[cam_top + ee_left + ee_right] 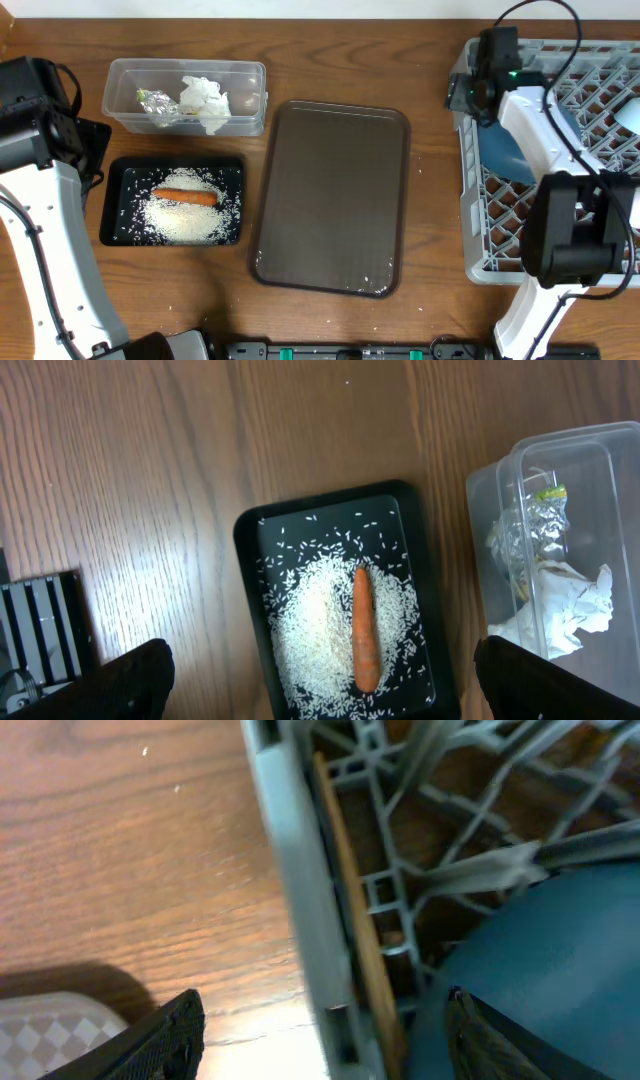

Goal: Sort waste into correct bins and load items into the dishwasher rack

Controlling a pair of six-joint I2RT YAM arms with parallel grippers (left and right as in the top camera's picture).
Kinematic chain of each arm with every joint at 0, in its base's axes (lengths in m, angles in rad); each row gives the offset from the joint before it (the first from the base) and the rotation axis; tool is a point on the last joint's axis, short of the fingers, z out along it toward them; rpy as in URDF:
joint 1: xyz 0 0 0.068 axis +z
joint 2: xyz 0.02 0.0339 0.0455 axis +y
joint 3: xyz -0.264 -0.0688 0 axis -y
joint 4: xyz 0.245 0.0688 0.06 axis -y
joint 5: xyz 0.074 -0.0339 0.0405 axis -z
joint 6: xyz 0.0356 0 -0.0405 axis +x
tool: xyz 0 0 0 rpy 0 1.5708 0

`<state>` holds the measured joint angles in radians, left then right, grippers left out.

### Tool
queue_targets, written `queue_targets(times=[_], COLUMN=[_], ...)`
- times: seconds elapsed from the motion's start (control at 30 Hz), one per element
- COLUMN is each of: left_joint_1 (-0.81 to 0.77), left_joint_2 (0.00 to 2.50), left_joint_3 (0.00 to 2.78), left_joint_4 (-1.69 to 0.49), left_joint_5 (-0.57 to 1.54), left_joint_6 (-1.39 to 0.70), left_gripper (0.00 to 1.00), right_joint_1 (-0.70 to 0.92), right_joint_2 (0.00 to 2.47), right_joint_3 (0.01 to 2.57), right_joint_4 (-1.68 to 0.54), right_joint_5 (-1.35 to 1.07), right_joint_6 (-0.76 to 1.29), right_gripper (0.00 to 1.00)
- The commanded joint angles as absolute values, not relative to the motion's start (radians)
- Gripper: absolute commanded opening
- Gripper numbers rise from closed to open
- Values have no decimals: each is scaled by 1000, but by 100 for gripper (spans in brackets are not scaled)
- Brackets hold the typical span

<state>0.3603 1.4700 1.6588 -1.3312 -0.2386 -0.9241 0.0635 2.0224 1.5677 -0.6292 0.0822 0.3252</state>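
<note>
The grey dishwasher rack point(470, 200) stands at the right of the table point(430, 310), and the brown serving tray point(330, 195) lies mid-table. The dark-blue bowl point(505, 155) leans inside the rack near its left wall. At left, the clear tub point(120, 100) holds the napkin point(205, 100) and foil wrapper point(157, 102). The black tray point(112, 200) carries the rice point(190, 222) and the carrot point(185, 196). A wooden chopstick point(350, 890) lies along the rack wall. The right gripper point(325, 1020) straddles that wall with its jaws apart and empty. The left gripper point(322, 660) hangs spread wide over the black tray.
</note>
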Motion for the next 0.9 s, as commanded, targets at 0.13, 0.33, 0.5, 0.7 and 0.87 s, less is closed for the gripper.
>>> queue_targets(times=[0.13,0.33,0.5,0.7,0.87], left_joint_1=[365,365,365,365,365], left_joint_2=[1470,1470,1470,1470,1470], left_joint_3=[1651,1651,1651,1651,1651], left_joint_4=[-1335,-1335,-1335,-1335,-1335], left_joint_5=[-244,-244,-244,-244,-244], left_joint_6=[-937,-937,-937,-937,-937], left_gripper=[98,98,98,98,98], right_joint_1=[67,71,88,129,155], right_joint_2=[2031,2031,2031,2031,2031], right_joint_3=[1571,1571,1571,1576,1585], right_joint_4=[-619,-605,-584,-562,-556], right_joint_5=[51,-2,-56,-64,-65], right_joint_6=[317,293,290,290,292], right_gripper=[44,31,29,27,25])
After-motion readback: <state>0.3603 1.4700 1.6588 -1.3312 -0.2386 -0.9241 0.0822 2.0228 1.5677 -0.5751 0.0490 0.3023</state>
